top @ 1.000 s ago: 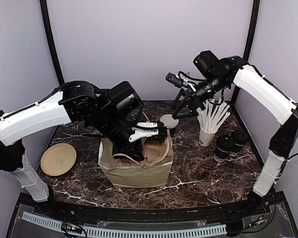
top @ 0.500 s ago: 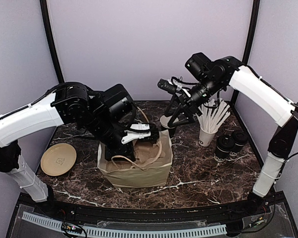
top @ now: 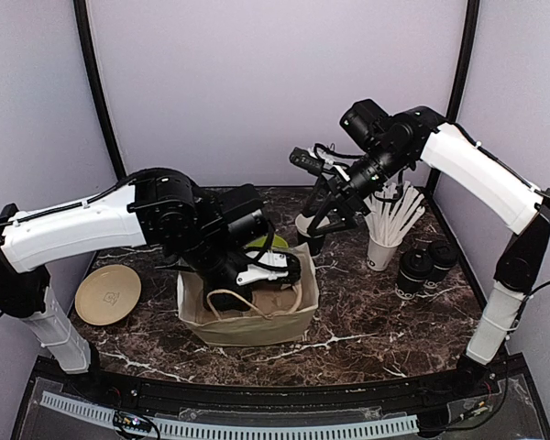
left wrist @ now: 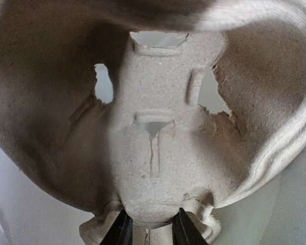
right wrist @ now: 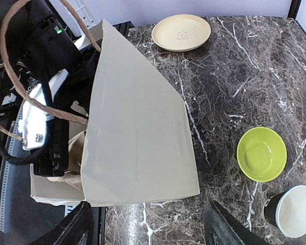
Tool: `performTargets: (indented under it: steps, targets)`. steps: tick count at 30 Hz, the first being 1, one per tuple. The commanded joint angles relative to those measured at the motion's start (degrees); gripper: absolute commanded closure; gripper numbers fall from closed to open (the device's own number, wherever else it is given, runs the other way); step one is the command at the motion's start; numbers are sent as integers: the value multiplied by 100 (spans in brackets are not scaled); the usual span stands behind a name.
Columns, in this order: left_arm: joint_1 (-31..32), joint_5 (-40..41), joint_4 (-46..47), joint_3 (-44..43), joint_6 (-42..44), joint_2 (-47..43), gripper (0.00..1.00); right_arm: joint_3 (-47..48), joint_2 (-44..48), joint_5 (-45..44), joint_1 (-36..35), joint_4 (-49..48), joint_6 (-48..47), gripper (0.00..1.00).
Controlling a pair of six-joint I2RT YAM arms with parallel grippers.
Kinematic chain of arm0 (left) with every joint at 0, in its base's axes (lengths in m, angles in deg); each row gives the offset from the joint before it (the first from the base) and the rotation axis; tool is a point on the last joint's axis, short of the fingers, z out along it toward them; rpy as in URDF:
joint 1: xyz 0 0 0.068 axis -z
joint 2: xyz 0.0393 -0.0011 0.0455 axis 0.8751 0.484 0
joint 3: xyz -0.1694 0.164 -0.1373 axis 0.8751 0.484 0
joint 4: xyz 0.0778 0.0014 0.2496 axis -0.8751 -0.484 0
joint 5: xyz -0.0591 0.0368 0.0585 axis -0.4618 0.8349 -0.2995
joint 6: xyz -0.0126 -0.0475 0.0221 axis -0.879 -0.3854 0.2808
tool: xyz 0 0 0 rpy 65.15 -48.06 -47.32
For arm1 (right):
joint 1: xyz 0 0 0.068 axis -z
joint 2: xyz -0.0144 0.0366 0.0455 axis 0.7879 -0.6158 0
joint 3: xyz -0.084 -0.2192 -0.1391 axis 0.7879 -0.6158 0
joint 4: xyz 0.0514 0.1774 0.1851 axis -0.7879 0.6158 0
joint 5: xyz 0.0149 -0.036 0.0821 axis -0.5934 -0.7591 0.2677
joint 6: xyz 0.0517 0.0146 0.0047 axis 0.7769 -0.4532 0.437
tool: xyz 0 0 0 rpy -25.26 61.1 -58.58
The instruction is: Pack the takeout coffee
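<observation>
The carrier (left wrist: 158, 153) is gripped by the left gripper (left wrist: 152, 224) inside the bag (top: 247, 321) and should be lowered level, flat to the bottom. Lidded cups (top: 422, 266) stand to the right. Farther back, an open cup (top: 309, 226) is near the empty, wide-open right gripper (right wrist: 148, 227).

Counted two lidded coffee cups (top: 412, 271) (top: 441, 256) and one open coffee cup (right wrist: 295, 210), three in all. Counted one paper bag (right wrist: 137, 138), one pulp cup carrier (left wrist: 163, 163), one lime-green bowl (right wrist: 261, 153), one tan plate (right wrist: 181, 31), one white cup (top: 380, 254) holding white straws (top: 394, 215).
</observation>
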Motion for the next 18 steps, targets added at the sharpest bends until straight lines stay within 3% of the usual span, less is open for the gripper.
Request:
performTargets:
  steps: [1,18]
  targets:
    - [27,354,-184,122,164,131,71,12,-2,126,-26,-197,91,26]
    - [-54,378,51,32,166,1377,71,-177,145,14,-25,-241,134,26]
